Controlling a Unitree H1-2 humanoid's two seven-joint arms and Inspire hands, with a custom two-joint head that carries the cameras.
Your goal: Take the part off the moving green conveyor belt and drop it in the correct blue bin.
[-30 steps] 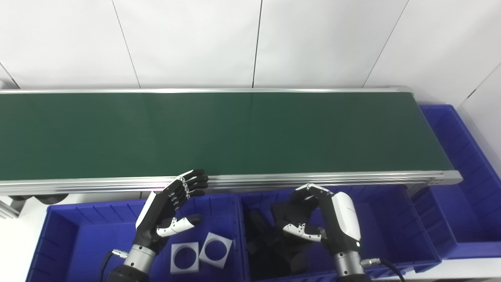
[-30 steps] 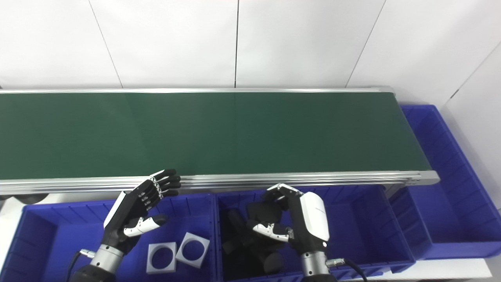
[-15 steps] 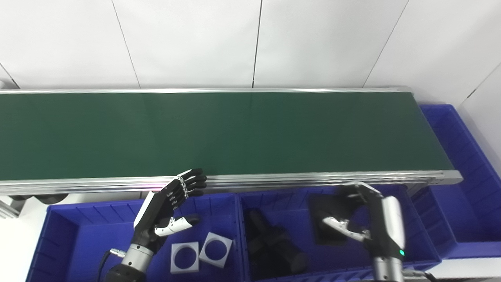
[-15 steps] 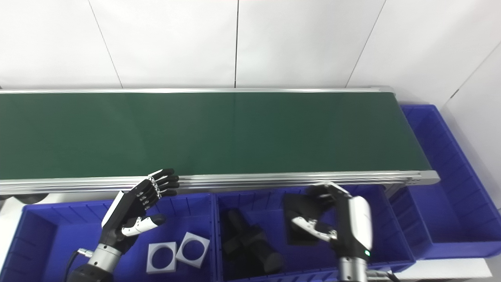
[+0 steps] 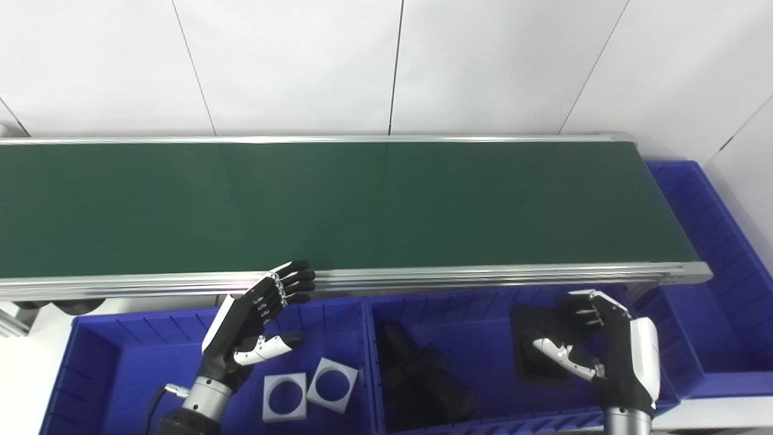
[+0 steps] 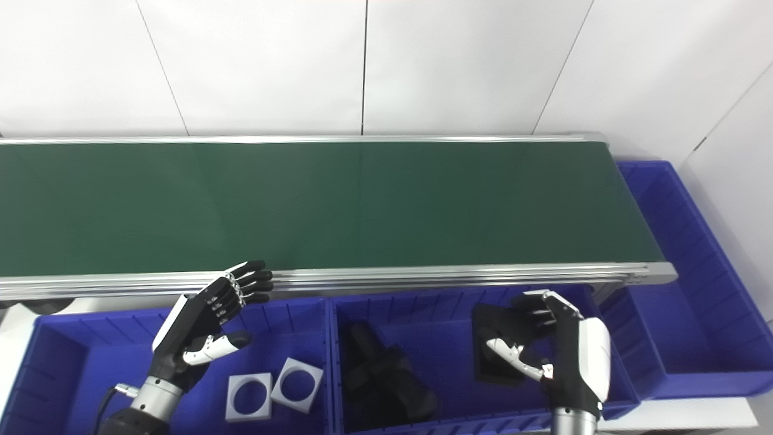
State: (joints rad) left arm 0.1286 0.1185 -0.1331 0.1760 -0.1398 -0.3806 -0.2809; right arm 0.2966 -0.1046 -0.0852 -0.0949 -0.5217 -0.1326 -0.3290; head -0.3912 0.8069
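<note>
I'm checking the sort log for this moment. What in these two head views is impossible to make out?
- Whether the right hand grips the flat black part: its fingers overlap it in both views.
- What the pile of black parts holds: dark shapes merge together.
- The left blue bin: its front is cut by the bottom edge.
- The green conveyor belt: its left end is cut by the edge.

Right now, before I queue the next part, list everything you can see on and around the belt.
conveyor belt: one, green, bare, across the middle
blue bins: three, two along the near side, one at the belt's right end
square plates with round holes: two, white, left near bin
black parts: a dark pile, count unclear, middle bin, left part
black flat part: one, middle bin, right part
left hand: open, over the left bin
right hand: fingers curled over the flat part
</note>
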